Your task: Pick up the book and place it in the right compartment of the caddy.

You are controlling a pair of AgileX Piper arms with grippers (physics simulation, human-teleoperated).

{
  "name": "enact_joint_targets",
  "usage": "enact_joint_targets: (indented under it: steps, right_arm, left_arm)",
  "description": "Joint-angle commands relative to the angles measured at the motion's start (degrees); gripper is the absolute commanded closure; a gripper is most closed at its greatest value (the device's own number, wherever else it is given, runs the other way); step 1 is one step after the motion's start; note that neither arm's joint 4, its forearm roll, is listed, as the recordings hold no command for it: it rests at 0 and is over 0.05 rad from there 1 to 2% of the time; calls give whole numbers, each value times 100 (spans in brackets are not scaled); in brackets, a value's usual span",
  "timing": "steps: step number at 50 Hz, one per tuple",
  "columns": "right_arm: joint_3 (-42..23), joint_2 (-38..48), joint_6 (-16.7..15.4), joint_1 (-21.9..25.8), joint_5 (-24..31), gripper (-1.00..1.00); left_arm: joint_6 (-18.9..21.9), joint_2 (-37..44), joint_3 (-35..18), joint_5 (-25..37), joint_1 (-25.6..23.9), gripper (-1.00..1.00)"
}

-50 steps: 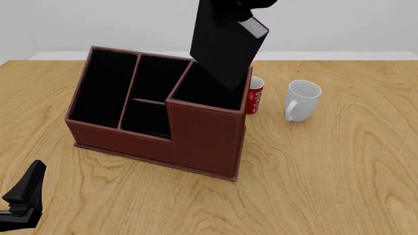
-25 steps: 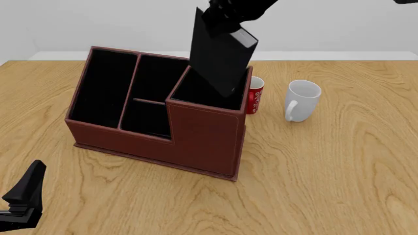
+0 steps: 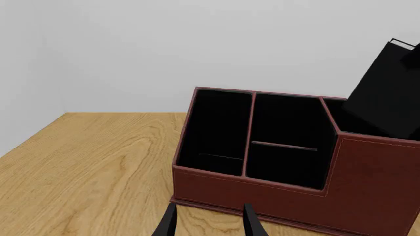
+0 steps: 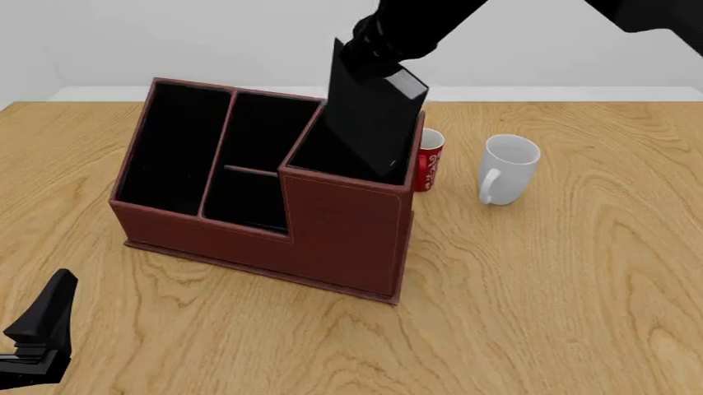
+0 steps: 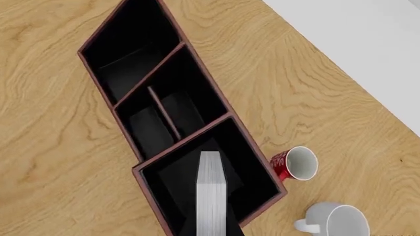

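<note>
The reddish-brown caddy point(image 4: 329, 230) stands left of the table's middle. The black book point(image 4: 371, 115) hangs tilted, its lower end dipping inside the right compartment point(image 4: 329, 155). My right gripper point(image 4: 380, 56) is shut on the book's upper end from above. In the right wrist view the book's white page edges point(image 5: 211, 194) show over the right compartment point(image 5: 174, 179) of the caddy point(image 5: 147, 169). In the left wrist view the book point(image 3: 387, 96) rises out of the caddy point(image 3: 367, 172). My left gripper point(image 3: 208, 225) is open and empty, low near the front left of the table point(image 4: 39, 329).
A red can point(image 4: 430, 160) stands right behind the caddy's right end, and a white mug point(image 4: 506, 169) stands a little further right. Both also show in the right wrist view, the can point(image 5: 293, 163) and the mug point(image 5: 331, 221). Bare wooden table point(image 4: 549, 288) lies right of the caddy.
The right arm has come down, lowering the book further into the right compartment. The left gripper has not moved.
</note>
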Motion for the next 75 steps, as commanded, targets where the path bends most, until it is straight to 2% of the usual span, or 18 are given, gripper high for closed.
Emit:
enact_joint_targets:
  steps: [1,8,29,64,65,75]
  right_arm:
    - [203,15,183,-46,-225,100]
    - [320,98,72,-152,-317,100]
    - [805,204,234,-158,-622,100]
    - [878,571,238,-217,-788,100]
    - [854,584,223,-217,-774,-100]
    - [705,611,185,-249,-685,-100]
  left_arm:
    - [0,0,0,0,0,-100]
    - [0,0,0,0,0,-100]
    - [0,0,0,0,0,-100]
    - [0,0,0,0,0,-100]
    - [0,0,0,0,0,-100]
    - [0,0,0,0,0,-100]
